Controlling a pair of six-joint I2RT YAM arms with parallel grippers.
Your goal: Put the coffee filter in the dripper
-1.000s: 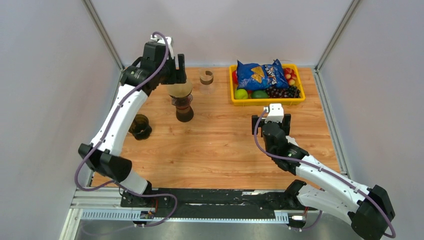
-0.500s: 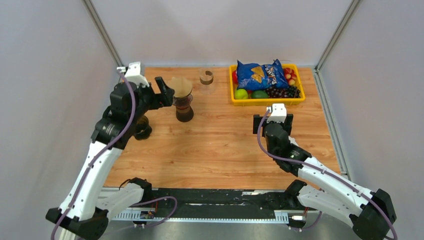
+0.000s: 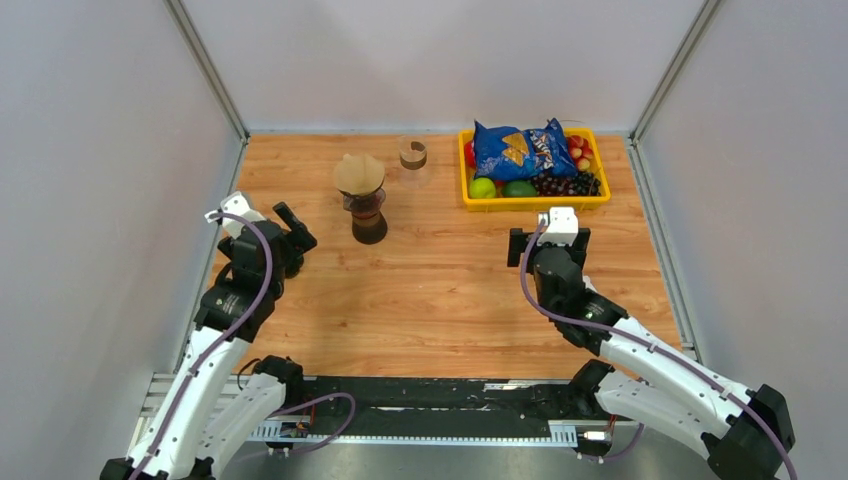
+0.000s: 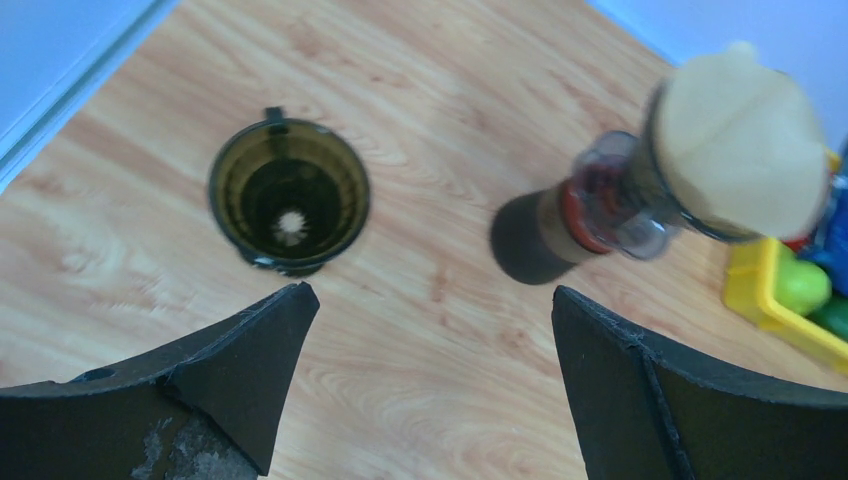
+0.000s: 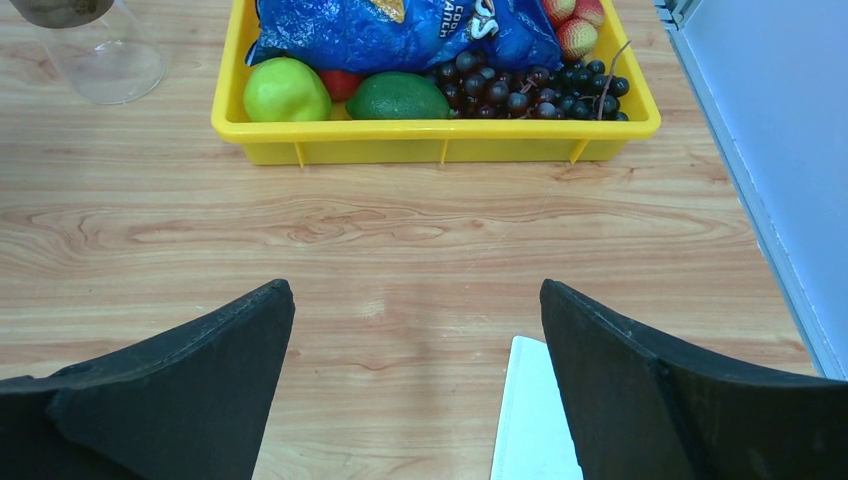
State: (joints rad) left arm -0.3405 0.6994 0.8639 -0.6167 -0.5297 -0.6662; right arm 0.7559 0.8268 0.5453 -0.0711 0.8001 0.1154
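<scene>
A beige paper coffee filter (image 3: 359, 172) sits in the clear dripper (image 3: 364, 200), which stands on a dark base at the back left of the table. In the left wrist view the filter (image 4: 738, 150) fills the dripper's mouth (image 4: 620, 195). My left gripper (image 3: 290, 238) is open and empty, well above the table to the left of and nearer than the dripper; its view (image 4: 430, 295) shows bare wood between the jaws. My right gripper (image 3: 545, 240) is open and empty in front of the yellow tray, over wood with a white flat object by the right finger in its own view (image 5: 414, 288).
A dark green cup (image 4: 290, 195) stands left of the dripper, close to my left gripper. A brown ring on a clear glass (image 3: 412, 153) stands at the back. The yellow tray (image 3: 535, 203) holds a blue chip bag (image 3: 520, 148) and fruit.
My left arm has pulled back from the dripper towards the near left and lowered. The filter stays in the dripper. The right arm has hardly moved.
</scene>
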